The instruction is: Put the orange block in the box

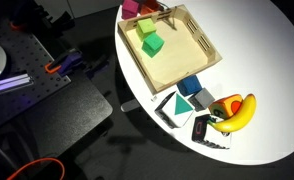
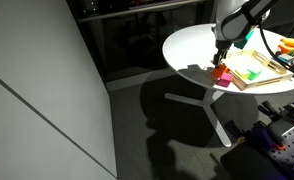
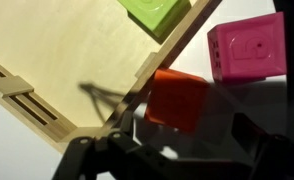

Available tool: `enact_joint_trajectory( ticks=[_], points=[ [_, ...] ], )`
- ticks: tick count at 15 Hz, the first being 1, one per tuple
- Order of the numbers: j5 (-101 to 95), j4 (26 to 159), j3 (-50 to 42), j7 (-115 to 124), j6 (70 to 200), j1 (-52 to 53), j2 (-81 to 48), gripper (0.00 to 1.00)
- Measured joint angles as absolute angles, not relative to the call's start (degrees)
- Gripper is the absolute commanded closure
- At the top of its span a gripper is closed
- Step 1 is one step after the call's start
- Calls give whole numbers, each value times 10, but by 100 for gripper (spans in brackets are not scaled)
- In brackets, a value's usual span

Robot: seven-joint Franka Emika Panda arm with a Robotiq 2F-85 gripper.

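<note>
The orange block [image 3: 177, 98], a small orange-red cube, sits on the table just outside the rim of the box [image 3: 57, 70], a shallow tray of light wood. My gripper [image 3: 172, 140] is open, with its dark fingers above the block and neither finger touching it. The pink block [image 3: 249, 50] stands close beside the orange block, also outside the box. A green cube [image 3: 159, 14] lies inside the box near that rim. In the second exterior view the gripper [image 2: 221, 62] hangs over the orange block, just outside the box's [image 1: 182, 58] corner.
The round white table [image 1: 262, 40] also holds a banana [image 1: 239, 112], a blue block [image 1: 190, 87] and black-and-white blocks [image 1: 177, 108] beyond the box's near end. The table edge is close to the blocks [image 2: 192, 68]. A dark bench with cables stands beside it [image 1: 47, 100].
</note>
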State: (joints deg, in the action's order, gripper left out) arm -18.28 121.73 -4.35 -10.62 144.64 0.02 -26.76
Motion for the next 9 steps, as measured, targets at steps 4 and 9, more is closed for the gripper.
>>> enact_joint_trajectory(
  ticks=[4, 9],
  points=[
    [-191, 1211, -49, -86, 1448, 8, -283, 0],
    [-191, 1210, -51, -85, 1462, 5, -293, 0]
  ],
)
